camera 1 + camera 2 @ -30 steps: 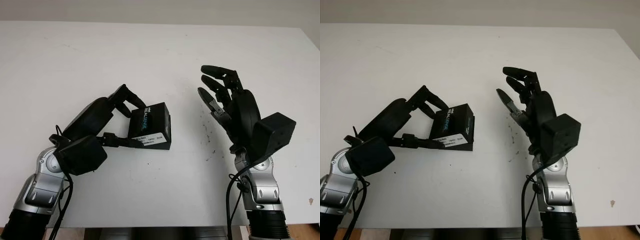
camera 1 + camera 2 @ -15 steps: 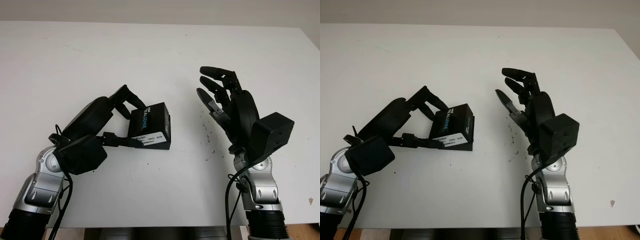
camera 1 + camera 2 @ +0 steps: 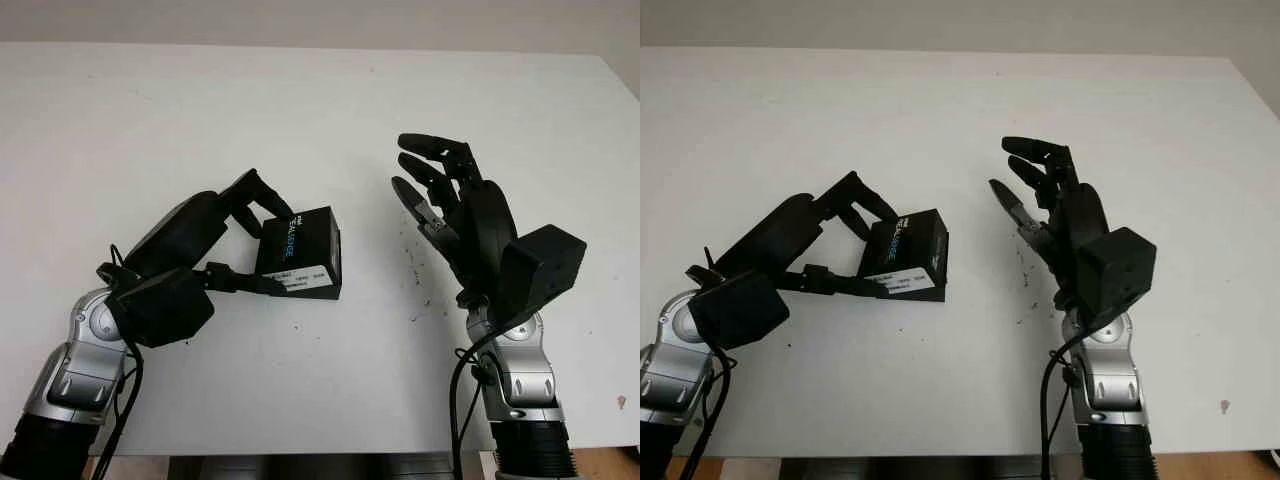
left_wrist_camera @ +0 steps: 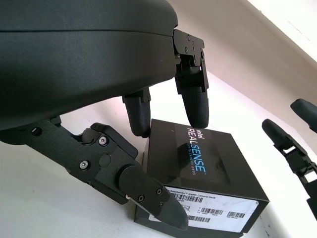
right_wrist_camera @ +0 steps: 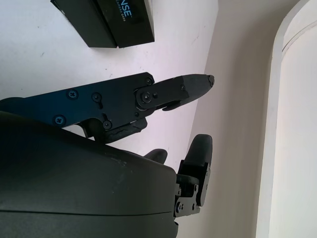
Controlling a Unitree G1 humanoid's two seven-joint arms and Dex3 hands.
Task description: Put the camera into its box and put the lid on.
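A black camera box (image 3: 300, 252) with its lid on and "RealSense" printed on top sits on the white table (image 3: 300, 100), a white barcode label on its front face. My left hand (image 3: 266, 246) reaches it from the left. Two fingers (image 4: 195, 101) press on the lid's far edge and the thumb (image 4: 156, 206) lies against the labelled front, so the hand is shut on the box (image 4: 208, 173). My right hand (image 3: 432, 185) is open and raised above the table to the right of the box, well apart from it, palm toward it.
Small dark specks (image 3: 412, 262) mark the table between the box and the right hand. The table's front edge runs just behind both forearms. A wall stands behind the table's far edge.
The right hand has stayed in place. The left forearm, the box and the grip on it stayed put.
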